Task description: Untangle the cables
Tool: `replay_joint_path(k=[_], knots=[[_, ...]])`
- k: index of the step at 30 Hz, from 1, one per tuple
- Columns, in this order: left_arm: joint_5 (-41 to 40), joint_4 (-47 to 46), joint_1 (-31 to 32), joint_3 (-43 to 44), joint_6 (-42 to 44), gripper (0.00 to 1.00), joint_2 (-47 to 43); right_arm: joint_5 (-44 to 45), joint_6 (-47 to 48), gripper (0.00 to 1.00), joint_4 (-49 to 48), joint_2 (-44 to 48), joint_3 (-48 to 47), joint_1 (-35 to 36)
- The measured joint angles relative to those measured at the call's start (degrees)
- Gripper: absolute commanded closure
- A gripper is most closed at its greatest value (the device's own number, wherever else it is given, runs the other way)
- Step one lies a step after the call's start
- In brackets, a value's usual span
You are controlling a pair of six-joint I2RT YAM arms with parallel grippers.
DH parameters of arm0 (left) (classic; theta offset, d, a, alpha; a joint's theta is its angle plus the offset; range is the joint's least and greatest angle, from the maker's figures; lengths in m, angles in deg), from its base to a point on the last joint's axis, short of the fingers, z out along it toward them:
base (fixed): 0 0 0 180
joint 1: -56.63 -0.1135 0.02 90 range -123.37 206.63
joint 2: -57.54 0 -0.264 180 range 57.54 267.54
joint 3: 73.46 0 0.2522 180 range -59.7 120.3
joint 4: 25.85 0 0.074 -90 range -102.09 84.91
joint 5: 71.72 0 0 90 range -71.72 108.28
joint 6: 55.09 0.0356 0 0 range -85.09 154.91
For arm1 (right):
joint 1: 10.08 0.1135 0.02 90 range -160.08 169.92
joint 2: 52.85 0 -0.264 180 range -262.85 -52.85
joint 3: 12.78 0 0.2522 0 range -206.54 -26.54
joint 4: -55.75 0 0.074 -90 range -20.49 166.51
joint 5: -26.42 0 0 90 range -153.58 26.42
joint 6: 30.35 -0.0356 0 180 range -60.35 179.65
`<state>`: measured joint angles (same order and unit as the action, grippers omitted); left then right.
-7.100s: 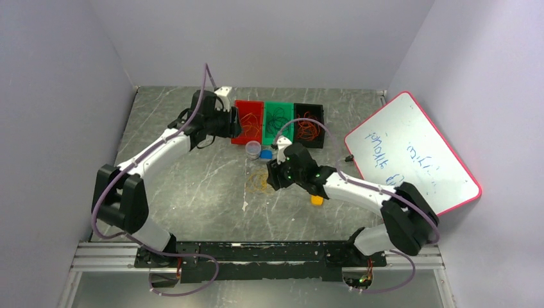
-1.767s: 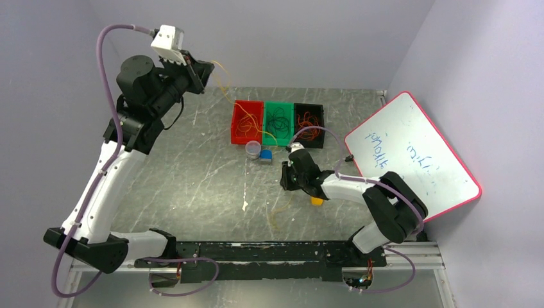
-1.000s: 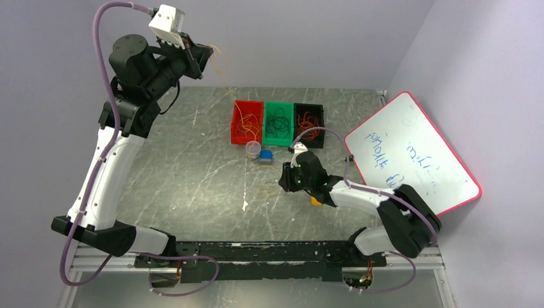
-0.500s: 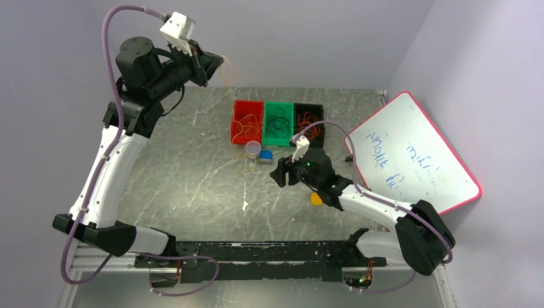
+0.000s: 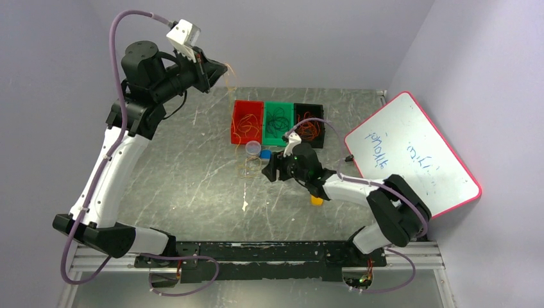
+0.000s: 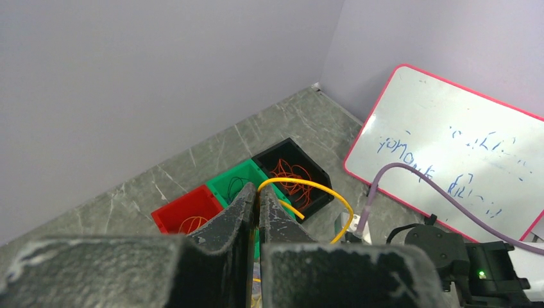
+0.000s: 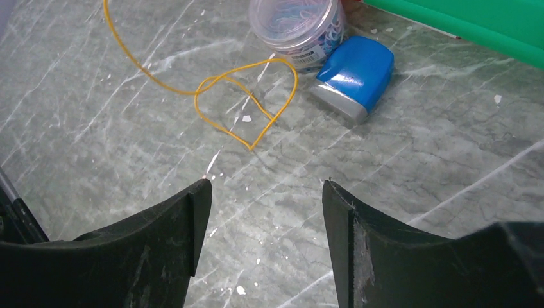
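High above the table's back left, my left gripper [image 5: 221, 69] [image 6: 259, 191] is shut on a yellow-orange cable [image 6: 299, 181], which arcs out to the right of its tips. The cable's lower end lies as a loop [image 7: 247, 96] [image 5: 250, 168] on the table, and a strand runs off that view's top left. My right gripper [image 5: 268, 171] [image 7: 263, 186] hovers low just right of the loop, open and holding nothing. More cables lie sorted: yellow-orange in the red bin [image 5: 247, 122], dark in the green bin [image 5: 277, 120], red-orange in the black bin [image 5: 309, 122].
A clear jar [image 5: 253, 149] [image 7: 296, 25] and a small blue object [image 5: 265, 154] [image 7: 356, 70] stand in front of the bins. A yellow block [image 5: 316, 200] lies under the right arm. A whiteboard [image 5: 410, 154] leans at the right wall.
My right gripper has opened and moved back-left toward the jar. The yellow cable's loop now lies on the table there. The left gripper has risen high and closed.
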<state>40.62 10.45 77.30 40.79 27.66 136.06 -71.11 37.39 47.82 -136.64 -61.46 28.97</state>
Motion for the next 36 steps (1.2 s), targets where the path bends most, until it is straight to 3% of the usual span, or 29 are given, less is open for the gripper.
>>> replay_joint_path(k=[16,20,25,29,36], knots=[[-0.09,0.15,0.0,-3.17,0.0,0.93,-2.64,1.53,-10.36,0.46,-3.37,-16.63,-8.59,0.0],[-0.22,0.26,-0.02,-3.72,0.02,0.93,-2.69,0.57,-12.15,0.57,-4.66,-21.16,-11.54,0.0],[-0.42,0.5,-0.02,-4.04,0.13,0.93,-3.34,-0.92,-13.27,0.86,-7.1,-23.82,-13.66,0.0],[-1.4,0.55,-0.02,-4.94,0.42,0.93,-4.42,-1.27,-13.2,0.99,-7.98,-23.45,-13.81,0.0],[-1.99,0.72,-0.02,-6.78,0.39,0.93,-4.66,-0.09,-10.16,1.0,-5.55,-14.14,-11.39,-0.02]])
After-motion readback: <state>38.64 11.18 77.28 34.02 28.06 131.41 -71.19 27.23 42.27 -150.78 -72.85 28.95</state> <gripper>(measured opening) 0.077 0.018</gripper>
